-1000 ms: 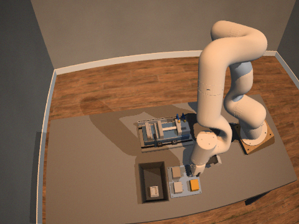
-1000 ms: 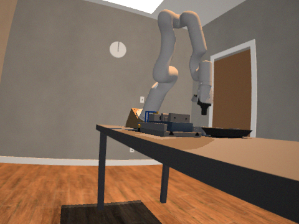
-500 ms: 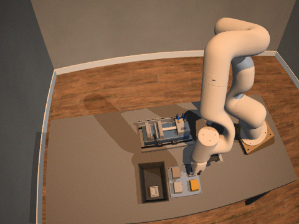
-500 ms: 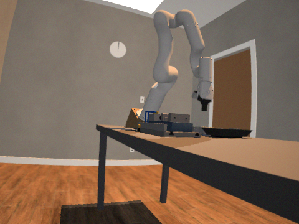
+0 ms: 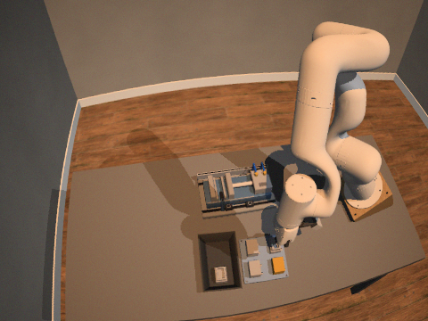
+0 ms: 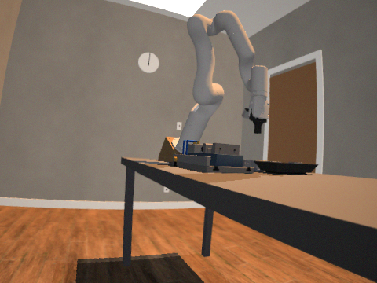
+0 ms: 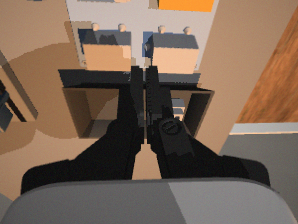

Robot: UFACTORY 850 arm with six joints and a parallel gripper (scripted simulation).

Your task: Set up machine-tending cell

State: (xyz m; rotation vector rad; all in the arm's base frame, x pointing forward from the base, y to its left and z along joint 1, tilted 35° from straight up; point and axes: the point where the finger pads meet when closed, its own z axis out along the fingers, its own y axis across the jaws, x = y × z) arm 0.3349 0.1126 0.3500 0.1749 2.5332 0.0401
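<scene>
My gripper (image 5: 275, 243) is shut and empty. It hangs high in the air above the infeed plate (image 5: 264, 259), as the side view (image 6: 257, 128) shows. In the wrist view the closed fingertips point between two aluminium blanks (image 7: 105, 50) (image 7: 175, 52) on the plate's near row. One of these two (image 5: 255, 268) and an orange brass blank (image 5: 278, 265) lie on the plate's front row. A finished part (image 5: 220, 274) lies flat in the dark outfeed tray (image 5: 218, 260). The vise (image 5: 234, 189) stands open behind the plate, with blue hoses (image 5: 259, 168) at its right end.
The arm's base (image 5: 367, 198) stands at the right of the table, and its elbow is raised high. The table's front edge runs just in front of the tray and the plate.
</scene>
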